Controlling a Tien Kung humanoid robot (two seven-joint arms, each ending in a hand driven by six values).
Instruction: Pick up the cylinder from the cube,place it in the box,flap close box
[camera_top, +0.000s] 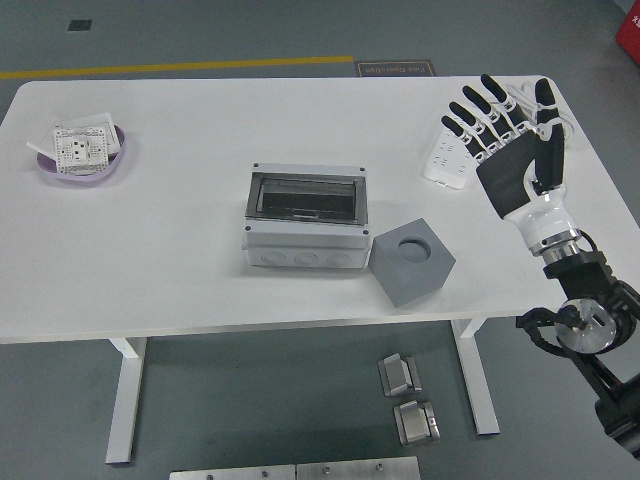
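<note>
A grey cube stands on the white table, tilted a little, right of the box. Its top face has a round dark recess; I cannot tell whether a cylinder sits inside. The grey box stands mid-table with a dark windowed top. My right hand is raised over the table's right part, palm toward the camera and fingers spread, holding nothing. It is up and to the right of the cube, apart from it. My left arm does not show.
A white power strip lies at the back right, partly behind my right hand. A purple bowl holding a white socket part sits at the far left. Metal parts lie on the floor under the table.
</note>
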